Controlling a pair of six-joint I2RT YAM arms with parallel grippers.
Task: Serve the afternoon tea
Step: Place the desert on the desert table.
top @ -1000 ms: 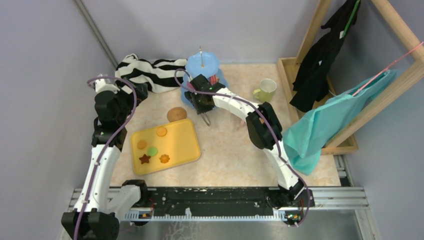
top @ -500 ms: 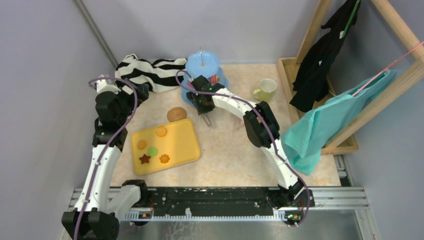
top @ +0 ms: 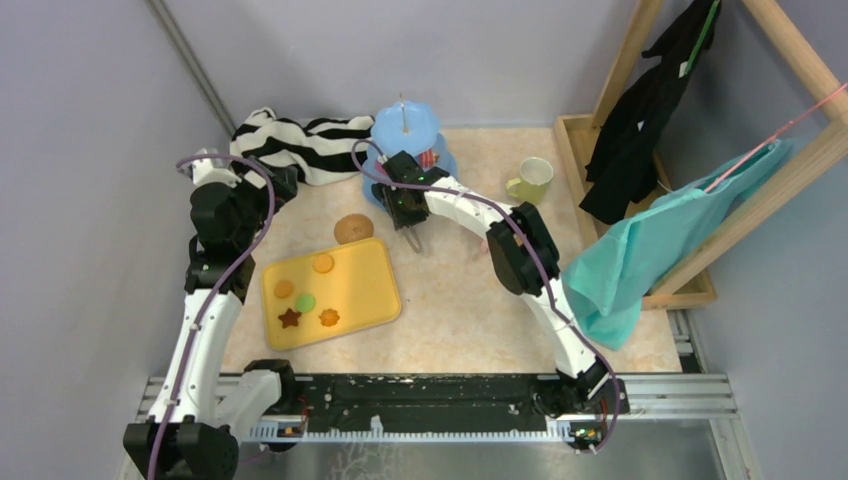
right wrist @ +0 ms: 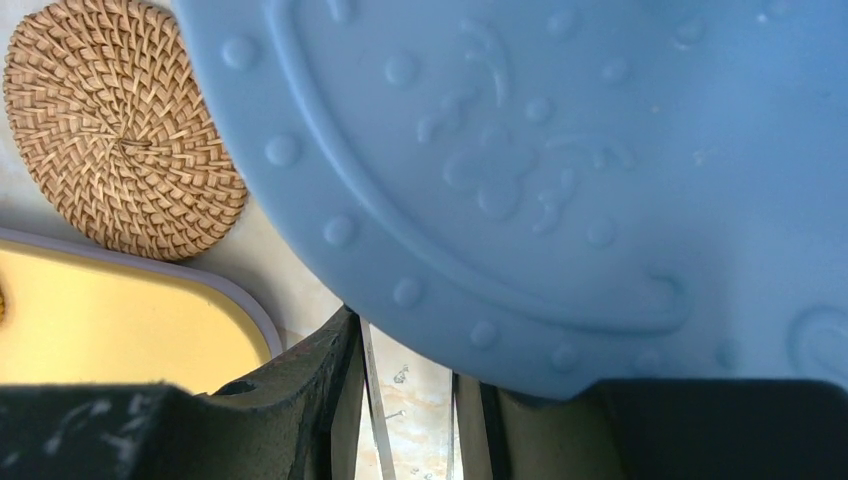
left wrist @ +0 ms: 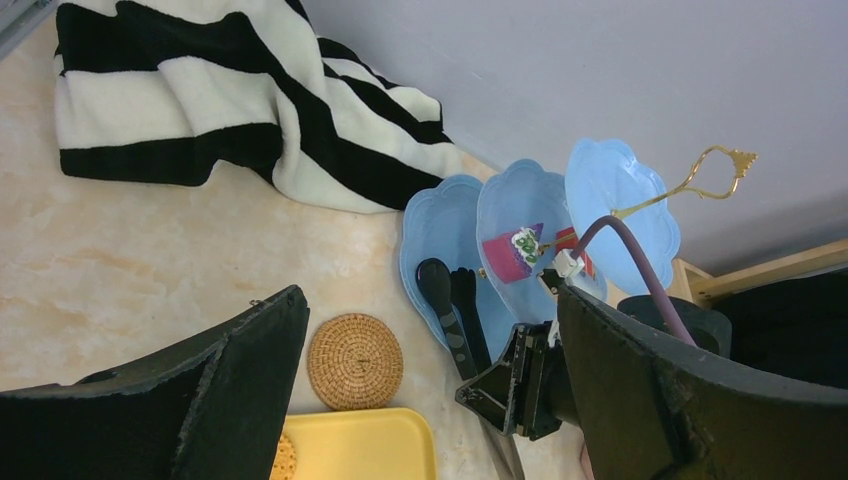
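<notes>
Right tool (left wrist: 447,272), jaws narrow (any load hidden), reaches down to the tongs just in front of the blue stand (left wrist: 440,225) at the worktop's (top: 450,300) far side. It should back out level, avoiding the tier above, before fetching cookies (top: 305,301) from the tray (top: 365,285).

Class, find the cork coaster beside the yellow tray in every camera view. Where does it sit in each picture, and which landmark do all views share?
Top external: cork coaster left of centre, just beyond the yellow tray's far edge.
Left wrist: lower middle, above the tray.
Right wrist: upper left corner, above the tray.
Shared landmark: the yellow tray.
</notes>
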